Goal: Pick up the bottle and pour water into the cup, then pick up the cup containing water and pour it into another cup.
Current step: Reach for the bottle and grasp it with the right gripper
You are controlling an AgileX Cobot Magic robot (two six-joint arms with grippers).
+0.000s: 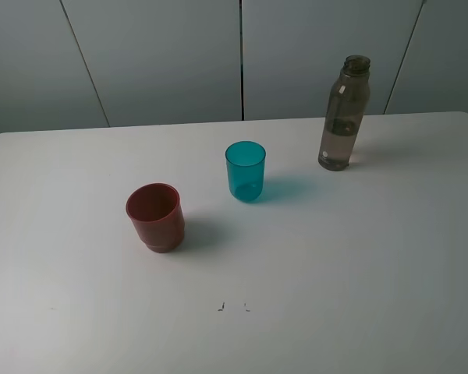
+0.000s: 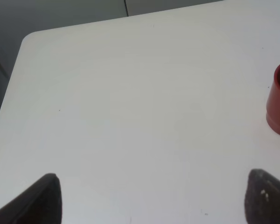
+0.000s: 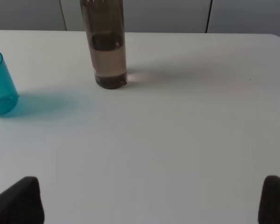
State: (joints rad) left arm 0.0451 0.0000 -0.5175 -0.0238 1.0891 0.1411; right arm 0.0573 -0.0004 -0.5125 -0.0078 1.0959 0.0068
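The white desk (image 1: 359, 273) fills nearly all I see, and its far edge meets a wall of pale grey panels (image 1: 164, 54) with dark seams.

The bottle (image 1: 344, 117) is the tallest thing here. It is smoky grey-brown, see-through and uncapped, and stands upright at the far right of the desk, near the back edge. A faint level line crosses it partway up. In my right wrist view it stands well apart from my fingertips, with open desk between us.

The red cup (image 1: 156, 216) comes next. It is squat and opaque with a narrower stepped base, and stands upright with its mouth up. It is on the left half of the desk, nearest the front of the three. Only its edge shows at the side of my left wrist view.

The teal cup (image 1: 245, 171) is smaller and slimmer, translucent and upright. It stands near the middle of the desk, between the red cup and the bottle, touching neither. Whether it holds anything I cannot tell.

My right pincer (image 3: 147, 203) is spread wide and grips nothing. Its two dark fingertips sit at opposite corners of the wrist view with bare desk between them. My left pincer (image 2: 154, 200) is spread just as wide over bare desk and is also empty.

Smallest of all are two tiny dark marks (image 1: 232, 307) on the desk toward its front edge.
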